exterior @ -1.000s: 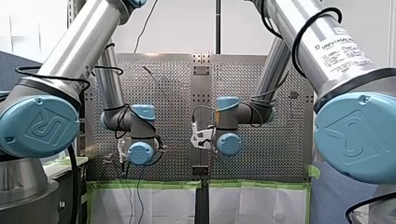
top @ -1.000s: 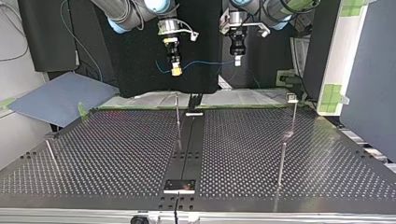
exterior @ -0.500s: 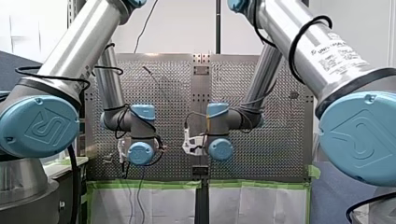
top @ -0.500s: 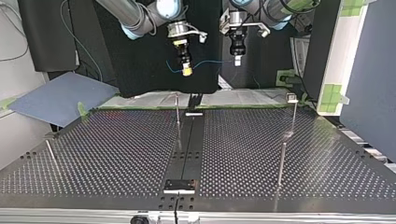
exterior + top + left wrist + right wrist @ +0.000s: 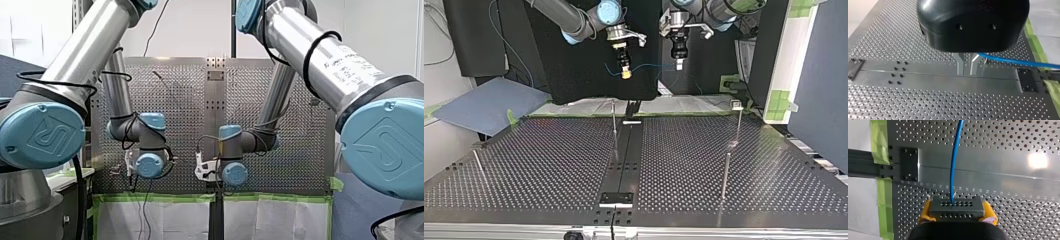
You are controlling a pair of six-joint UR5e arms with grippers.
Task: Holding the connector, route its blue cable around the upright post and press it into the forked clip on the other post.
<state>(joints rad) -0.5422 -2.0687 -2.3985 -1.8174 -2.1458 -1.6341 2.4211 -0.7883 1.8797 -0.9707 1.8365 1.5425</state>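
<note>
**Desk:** One change in that last second, or several?

**Me:** One that mattered. My right arm swung inward across the top view, so my right gripper (image 5: 626,74) ended somewhat nearer my left gripper (image 5: 679,64), still with a clear gap between them. Both hung well above the perforated metal table (image 5: 549,165). My left arm had not shifted.

**Desk:** And the grips?

**Me:** The right's yellow pads (image 5: 925,212) were clamped on the dark grey perforated connector block (image 5: 957,206). The thin blue cable (image 5: 955,157) ran straight out ahead of it. The left's metal fingers (image 5: 960,62) were drawn nearly together and the cable left them sideways, so I judged them pinched on it.

**Desk:** What did that mean for the job?

**Me:** With the grippers closer, the span between them looked looser. I read it as repositioning. The cable touched neither the thin upright metal post (image 5: 614,120) nor the slim post with the small head (image 5: 738,120), so routing had not begun.

**Desk:** What couldn't you see?

**Me:** Whether that head was forked; it was too small to tell. The left wrist housing hid the finger roots, so the exact pinch point stayed out of sight. In the front view both grippers were mostly behind their wrist joints.
</note>
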